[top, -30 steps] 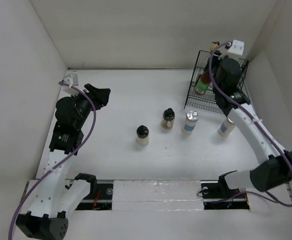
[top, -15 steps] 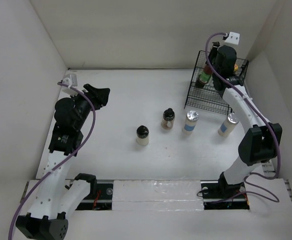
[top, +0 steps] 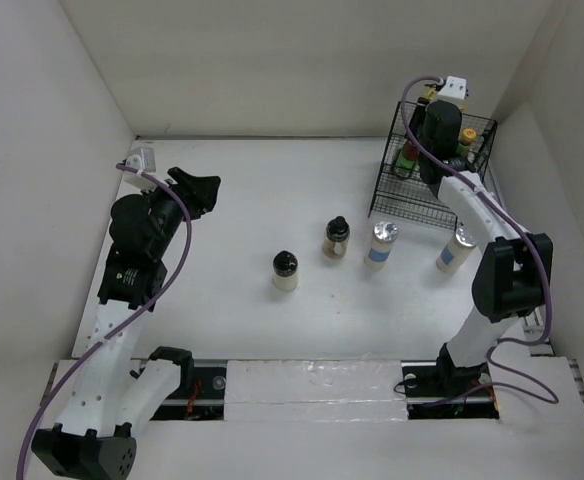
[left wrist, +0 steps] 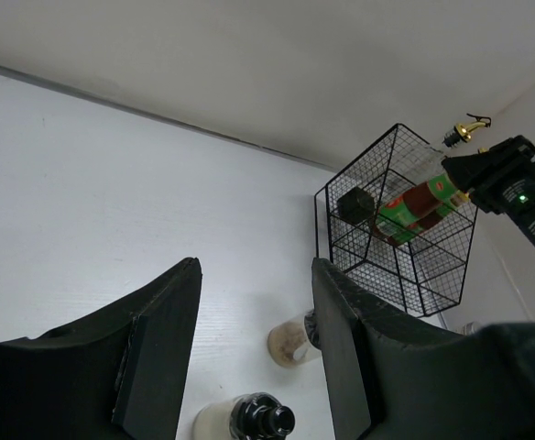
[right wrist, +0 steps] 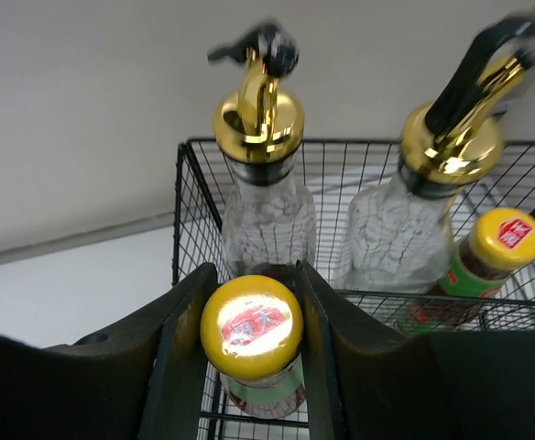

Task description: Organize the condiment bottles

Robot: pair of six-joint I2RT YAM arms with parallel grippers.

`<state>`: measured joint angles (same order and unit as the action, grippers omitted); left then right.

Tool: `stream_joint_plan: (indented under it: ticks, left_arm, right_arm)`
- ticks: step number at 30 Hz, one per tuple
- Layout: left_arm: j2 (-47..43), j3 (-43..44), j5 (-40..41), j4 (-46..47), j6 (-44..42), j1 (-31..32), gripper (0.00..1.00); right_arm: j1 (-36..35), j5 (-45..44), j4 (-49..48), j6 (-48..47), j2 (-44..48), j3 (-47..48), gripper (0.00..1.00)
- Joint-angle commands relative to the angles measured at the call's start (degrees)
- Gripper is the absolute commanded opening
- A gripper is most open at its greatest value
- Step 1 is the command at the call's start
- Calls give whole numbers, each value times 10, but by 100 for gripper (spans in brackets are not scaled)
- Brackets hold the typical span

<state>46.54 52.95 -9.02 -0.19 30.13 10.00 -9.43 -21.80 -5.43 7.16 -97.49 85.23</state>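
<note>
The right gripper (right wrist: 252, 298) is clamped on a yellow-capped sauce bottle (right wrist: 251, 327) inside the black wire basket (right wrist: 181, 215), just before two gold-spouted glass bottles (right wrist: 260, 206), while the left gripper (left wrist: 254, 316), its fingers apart, hangs over the table (top: 242, 190).

Clear glass bottle with gold spout (right wrist: 260, 215) (right wrist: 398, 234): quantity two.
Yellow-capped sauce bottle (right wrist: 251, 327) (right wrist: 508, 234): quantity two.
Short black-capped jar (top: 285, 270) (top: 336, 238): quantity two.
White-capped shaker (top: 380, 243) (top: 453, 252): quantity two.
Total containers counted: eight.
Black wire basket (top: 402, 200): quantity one.
Robot arm (top: 132, 270) (top: 492, 230): quantity two.
Dark item (left wrist: 354, 203) inside the basket, left wrist view: quantity one, kind cannot be determined.
</note>
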Motion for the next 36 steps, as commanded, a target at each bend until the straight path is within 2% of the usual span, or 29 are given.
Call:
stream_joint_plan:
  ticks: [1,8,15,19,23,24,27,36]
  left_arm:
    - [-2,-5,-8,27,2,-3,47]
    - [3,-5,-8,27,2,-3,47]
    - [3,-5,-8,27,2,-3,55]
    - [3,-5,-8,27,2,-3,57]
    - [3,-5,-8,27,2,-3,58]
    - [3,-5,-8,27,2,-3,58]
    - [3,-5,-8,27,2,-3,59]
    - [-2,-5,-8,27,2,-3,62]
  right_arm:
    - [3,13,-92,8,-1,7,10]
    - [3,18,-87,19,-27,-11,10]
    - [3,5,-74,38,-38,-23,13]
    - [3,0,-68,44,-38,-43,22]
    - [3,0,-68,50,-27,-48,50]
    - [3,0,-68,50,-13,-53,53]
    - [3,11,-63,50,9,-53,60]
    - [3,17,-29,50,99,-71,71]
